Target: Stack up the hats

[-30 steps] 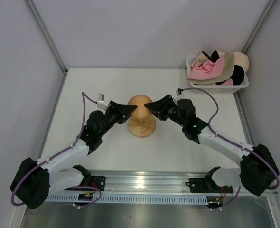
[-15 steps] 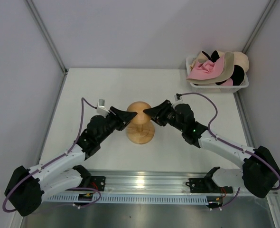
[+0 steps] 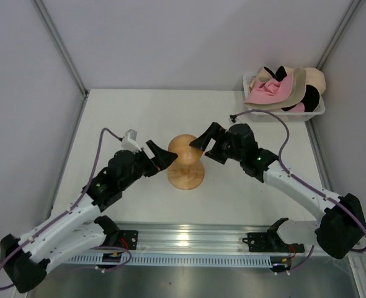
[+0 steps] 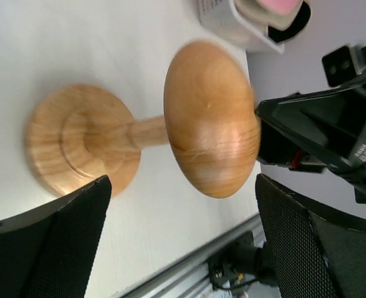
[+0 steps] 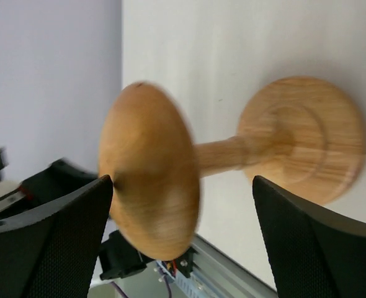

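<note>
Upright near the middle of the white surface (image 3: pixel 127 112): a wooden stand (image 3: pixel 185 162), with a round dome over a thin stem and a disc foot.

Just left of the dome, the left tool (image 3: pixel 166 155), pointed at the wood. Spread wide in its own wrist view, black fingers (image 4: pixel 53 242) far apart at the lower corners, the stand lying between and beyond them. Gripping nothing.

Just right of the dome and slightly behind it, the right tool (image 3: pixel 200 139), likewise aimed at the wood. Also parted wide, fingers (image 5: pixel 319 242) well apart, with the stand seen across the gap. Holding nothing. From the left wrist view, its tip right at the dome's far side; touching or merely beside, cannot tell.

Well behind and to the right of the stand, at the far right corner of the surface: a white lattice basket (image 3: pixel 279 114). Heaped inside it, well apart from the stand, the hats (image 3: pixel 282 90):
- pink hat (image 3: pixel 263 92), crumpled on the side nearest the stand
- cream-beige hat (image 3: pixel 296 84), draped across the middle
- pale peach hat (image 3: pixel 316 77), at the side farthest from the stand
- black hat (image 3: pixel 309 96), showing beneath and between the others
</note>
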You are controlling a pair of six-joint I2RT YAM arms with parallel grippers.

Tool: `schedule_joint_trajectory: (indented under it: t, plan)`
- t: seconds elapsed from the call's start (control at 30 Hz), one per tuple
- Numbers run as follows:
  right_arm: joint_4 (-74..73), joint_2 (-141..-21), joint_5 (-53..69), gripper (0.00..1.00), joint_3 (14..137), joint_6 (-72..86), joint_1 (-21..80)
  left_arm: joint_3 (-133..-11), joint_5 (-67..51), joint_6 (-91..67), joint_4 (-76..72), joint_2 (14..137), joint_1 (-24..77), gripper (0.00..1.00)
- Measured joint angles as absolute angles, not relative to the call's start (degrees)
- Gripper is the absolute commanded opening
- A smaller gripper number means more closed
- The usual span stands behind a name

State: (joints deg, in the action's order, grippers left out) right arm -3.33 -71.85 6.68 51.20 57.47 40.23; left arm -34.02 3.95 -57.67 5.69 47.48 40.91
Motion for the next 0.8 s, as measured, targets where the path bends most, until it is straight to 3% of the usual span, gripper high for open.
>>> schedule_joint_trajectory:
  t: [0.33, 0.57, 0.8]
  plan:
    - [-26.8, -64.8, 7.1, 0.99, 60.8, 44.8, 16.8, -51.4, 10.8, -41.1, 28.5, 38.4, 25.1, 0.99]
    - [-28.6, -70.6, 6.2, 0.95, 73.1, 37.2, -3.7, -70.5, 6.3, -27.2, 35.8, 52.9, 14.2, 1.00]
    - [-25.7, -85.5, 5.0, 0.90, 84.4, 33.8, -10.7, -73.7, 0.7, -22.5, 36.1, 61.3, 11.8, 1.00]
